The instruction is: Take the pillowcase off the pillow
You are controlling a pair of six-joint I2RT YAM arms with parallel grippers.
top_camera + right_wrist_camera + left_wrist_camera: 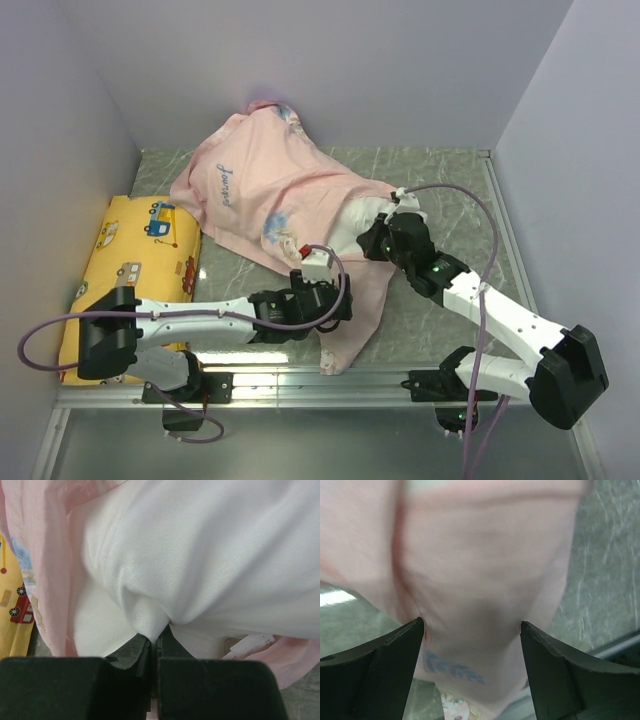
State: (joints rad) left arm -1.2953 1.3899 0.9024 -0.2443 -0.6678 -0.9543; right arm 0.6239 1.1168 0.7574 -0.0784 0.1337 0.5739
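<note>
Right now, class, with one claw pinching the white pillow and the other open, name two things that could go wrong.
The right claw pinches only a small fold of the pillow; it may slip once the pillowcase is pulled. The left claw is open over the pillowcase, gripping nothing; closing too shallow could miss the thin fabric.
</note>
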